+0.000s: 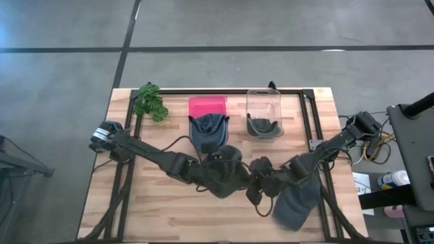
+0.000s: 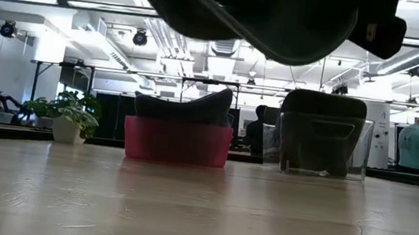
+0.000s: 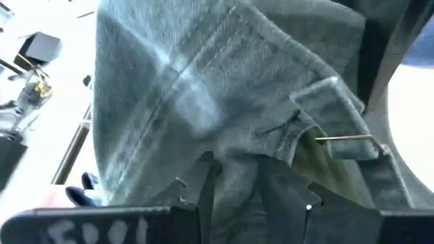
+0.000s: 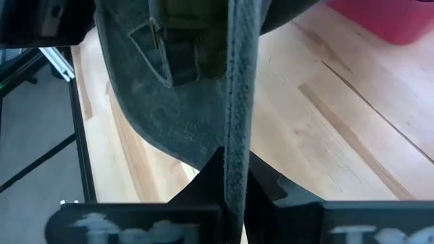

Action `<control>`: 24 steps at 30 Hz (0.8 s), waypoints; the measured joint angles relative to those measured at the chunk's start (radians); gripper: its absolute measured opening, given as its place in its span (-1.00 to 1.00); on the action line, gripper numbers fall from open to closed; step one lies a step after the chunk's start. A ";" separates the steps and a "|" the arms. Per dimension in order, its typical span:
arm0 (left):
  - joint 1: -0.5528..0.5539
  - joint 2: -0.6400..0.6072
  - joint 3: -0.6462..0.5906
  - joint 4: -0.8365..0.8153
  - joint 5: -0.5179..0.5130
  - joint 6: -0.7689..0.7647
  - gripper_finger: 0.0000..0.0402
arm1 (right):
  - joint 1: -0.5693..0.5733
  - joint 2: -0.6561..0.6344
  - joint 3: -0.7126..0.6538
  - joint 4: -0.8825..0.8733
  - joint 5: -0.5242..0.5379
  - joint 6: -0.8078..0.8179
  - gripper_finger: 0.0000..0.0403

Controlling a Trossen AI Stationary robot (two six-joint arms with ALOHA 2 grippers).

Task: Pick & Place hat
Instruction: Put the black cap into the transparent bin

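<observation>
While both arms meet mid-table, L fingers [image 3: 254,203] & R fingers [image 4: 224,196] clamped on dark hat [image 1: 234,173], no legible writing.

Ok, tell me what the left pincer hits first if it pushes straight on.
Nothing separate: the left pincer is already shut on the hat, whose denim fills its view ahead. What lies beyond is hidden.

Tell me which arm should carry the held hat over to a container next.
Probably the left. Both the left gripper and the right gripper are shut on the hat, but in the high view the left arm reaches in from the side nearer the pink bin. The clear container already holds a hat.
</observation>
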 joint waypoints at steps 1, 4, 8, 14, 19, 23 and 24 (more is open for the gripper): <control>0.001 0.000 0.000 -0.002 0.000 0.008 -0.45 | 0.000 0.000 -0.001 0.001 0.000 0.000 -0.94; 0.001 0.000 0.000 -0.025 -0.008 0.048 -0.45 | -0.002 0.000 -0.001 0.000 0.000 -0.001 -0.94; -0.012 -0.006 0.039 -0.086 -0.110 0.146 -0.45 | -0.002 -0.002 0.002 0.000 0.001 -0.005 -0.94; -0.023 -0.034 0.152 -0.167 -0.237 0.182 -0.45 | -0.001 -0.008 -0.025 0.001 0.031 0.080 -0.94; -0.023 -0.067 0.218 -0.290 -0.291 0.140 -0.45 | 0.005 -0.056 -0.044 -0.008 0.148 0.266 -0.94; -0.014 -0.100 0.220 -0.416 -0.305 -0.040 -0.45 | 0.008 -0.169 -0.092 -0.095 0.234 0.459 -0.94; -0.013 -0.104 0.214 -0.447 -0.299 -0.089 -0.45 | 0.007 -0.210 -0.109 -0.128 0.240 0.504 -0.94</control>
